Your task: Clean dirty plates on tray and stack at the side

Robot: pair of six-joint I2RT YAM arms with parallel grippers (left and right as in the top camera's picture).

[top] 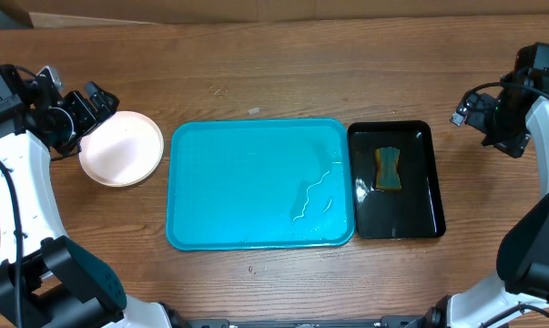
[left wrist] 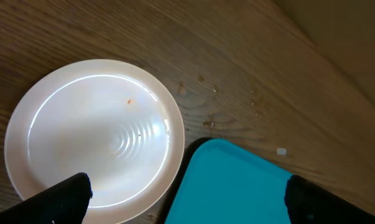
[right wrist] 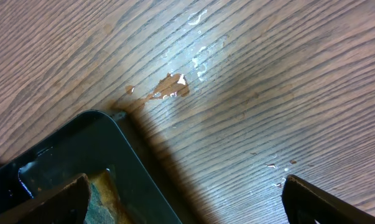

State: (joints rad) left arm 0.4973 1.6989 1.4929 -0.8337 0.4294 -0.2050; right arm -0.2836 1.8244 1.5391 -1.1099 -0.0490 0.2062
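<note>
The turquoise tray (top: 256,182) lies in the middle of the table with no plates on it, only some water streaks. A stack of plates with a white one on top (top: 122,148) sits on the wood just left of the tray; it also shows in the left wrist view (left wrist: 94,134), with a tiny orange speck. How many plates are in the stack cannot be told. My left gripper (top: 94,102) is open and empty, above the stack's far left edge. My right gripper (top: 493,123) is open and empty, over bare wood right of the black tray.
A black glossy tray (top: 397,219) stands right of the turquoise tray and holds a wet sponge (top: 389,169). The black tray's corner (right wrist: 106,149) and the turquoise tray's corner (left wrist: 237,180) show in the wrist views. Water drops lie on the wood.
</note>
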